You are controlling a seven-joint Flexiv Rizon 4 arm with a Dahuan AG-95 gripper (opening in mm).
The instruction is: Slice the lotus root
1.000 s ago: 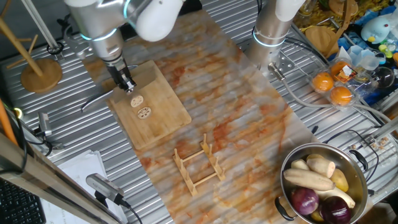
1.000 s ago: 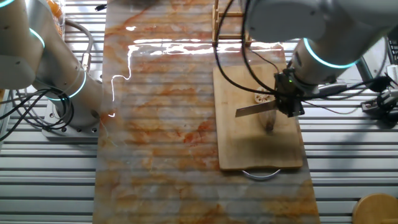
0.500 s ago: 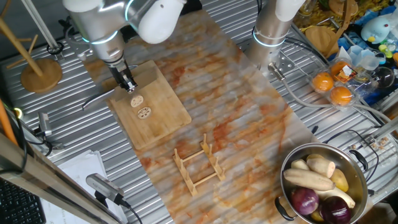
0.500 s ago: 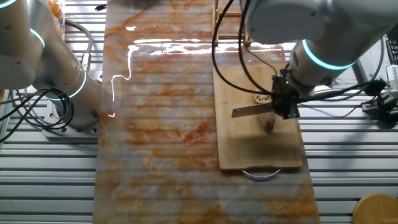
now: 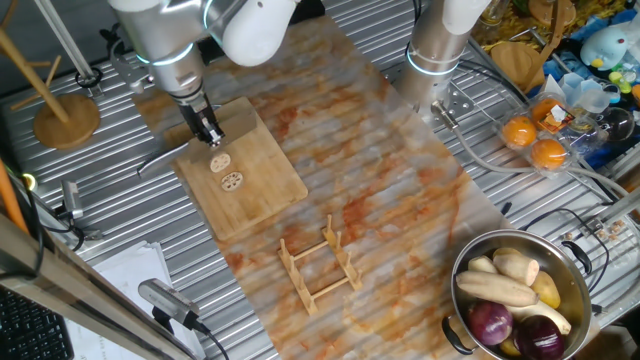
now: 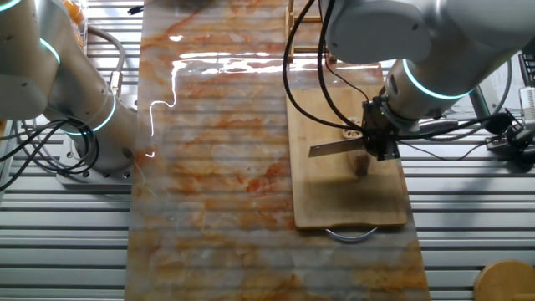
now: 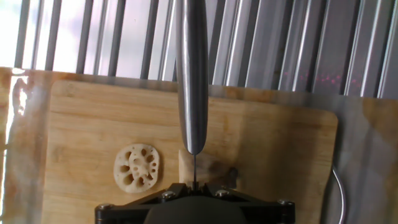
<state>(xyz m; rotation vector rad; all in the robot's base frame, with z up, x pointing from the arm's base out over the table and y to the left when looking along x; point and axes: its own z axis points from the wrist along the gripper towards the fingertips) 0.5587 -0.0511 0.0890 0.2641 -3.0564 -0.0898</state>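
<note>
Lotus root slices [image 5: 227, 172] lie flat on the bamboo cutting board [image 5: 255, 190], pale discs pierced by rings of dark holes; in the hand view one slice sits just left of the blade. The gripper [image 5: 209, 134] stays clenched on a steel knife [image 6: 338, 148], and since a second ago it has drifted slightly along the board, the blade sliding with it. A stubby brown chunk [image 6: 362, 168] rests beneath the knife. Farther off stand a slatted wooden rack [image 5: 318, 262] and a metal pot [image 5: 520, 300] of vegetables.
</note>
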